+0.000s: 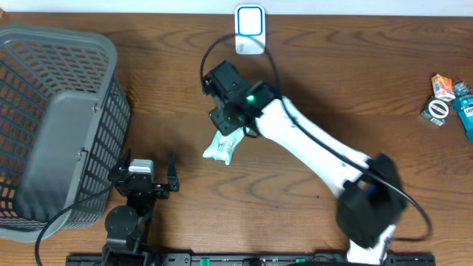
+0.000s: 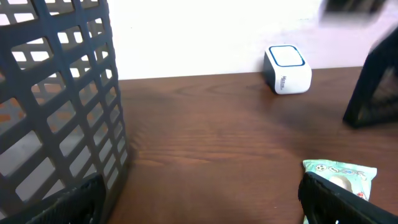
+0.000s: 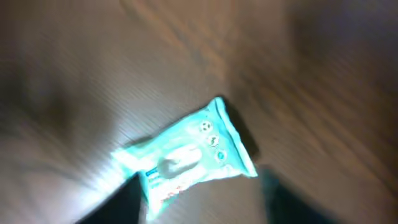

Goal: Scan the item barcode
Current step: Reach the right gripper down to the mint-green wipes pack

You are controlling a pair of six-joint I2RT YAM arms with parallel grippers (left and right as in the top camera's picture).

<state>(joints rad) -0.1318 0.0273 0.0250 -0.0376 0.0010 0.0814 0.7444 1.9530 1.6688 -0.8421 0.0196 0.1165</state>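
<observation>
The item, a teal wipes packet [image 1: 222, 148], lies on the wooden table just below my right gripper [image 1: 232, 130]. In the blurred right wrist view the packet [image 3: 186, 155] sits ahead of my right gripper [image 3: 205, 202]. The dark fingers [image 3: 118, 202] stand apart, and the packet's near corner is by the left one. The white, blue-topped scanner [image 1: 250, 29] stands at the table's far edge. It also shows in the left wrist view, scanner [image 2: 287, 70] with the packet [image 2: 341, 174] at lower right. My left gripper [image 1: 151, 176] [image 2: 205, 208] rests open beside the basket, holding nothing.
A large grey mesh basket [image 1: 52, 125] fills the left side and stands close to the left gripper, basket [image 2: 56, 112]. Small packaged goods [image 1: 451, 100] lie at the right edge. The right arm [image 1: 318, 155] stretches diagonally across the table's middle.
</observation>
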